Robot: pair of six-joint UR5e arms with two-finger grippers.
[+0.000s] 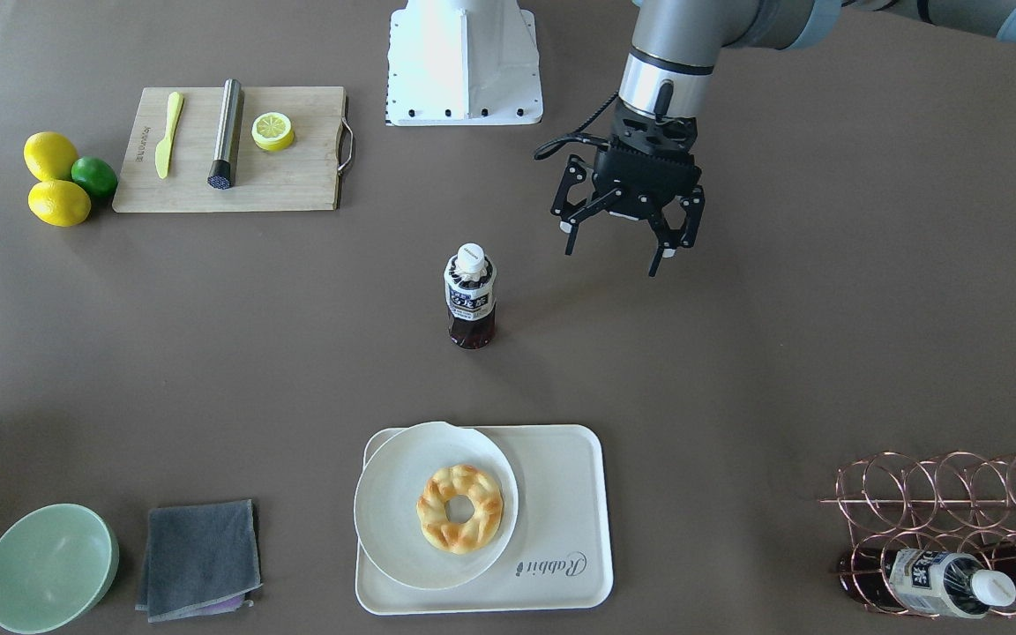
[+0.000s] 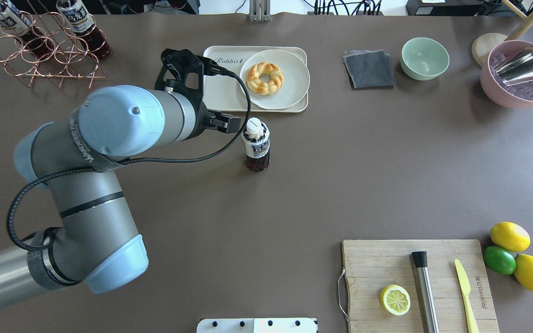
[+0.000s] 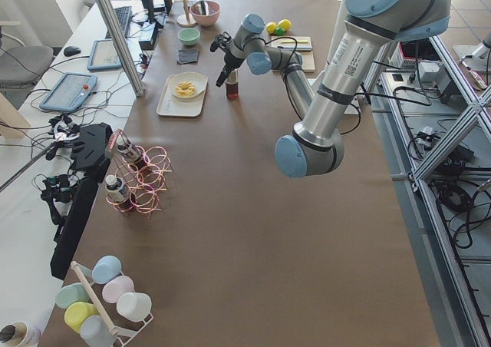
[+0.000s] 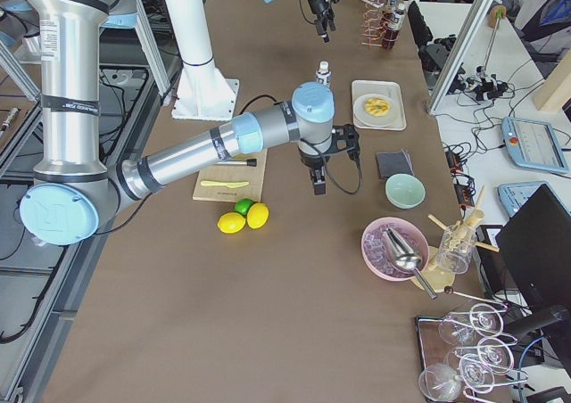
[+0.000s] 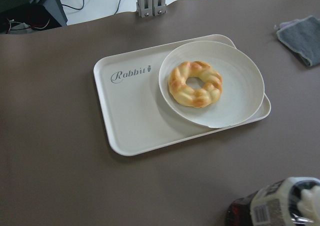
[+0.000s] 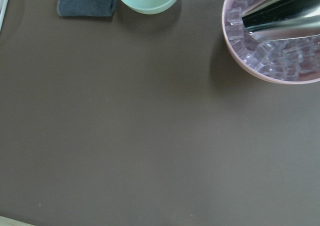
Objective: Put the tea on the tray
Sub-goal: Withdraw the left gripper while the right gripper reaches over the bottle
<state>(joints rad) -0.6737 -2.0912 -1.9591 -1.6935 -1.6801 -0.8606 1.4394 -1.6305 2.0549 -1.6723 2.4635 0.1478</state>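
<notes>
In the front-facing view you'll find the tea [image 1: 470, 295] standing upright on the bare brown table [image 1: 737, 370] at the centre of the frame, white cap on top and nothing touching it. Your left gripper [image 1: 627, 242] hangs to the upper right of the bottle, clear of it, with its fingers spread wide and nothing between them. The tray [image 1: 561, 494] sits at the bottom centre, well apart from the tea and straight below it in the frame. A round white plate [image 1: 393, 520] carrying a doughnut [image 1: 459, 509] covers the tray's left part and overhangs its rim, while the right part with the "Rabbit" script is bare. From the left wrist camera you see the tray and plate in the middle of the frame, and part of the bottle in the bottom right corner. The right gripper [image 4: 318, 178] shows only in the side view from the robot's right, hanging over the table beside the cutting board [image 4: 230, 178], with its fingers spread wide.
</notes>
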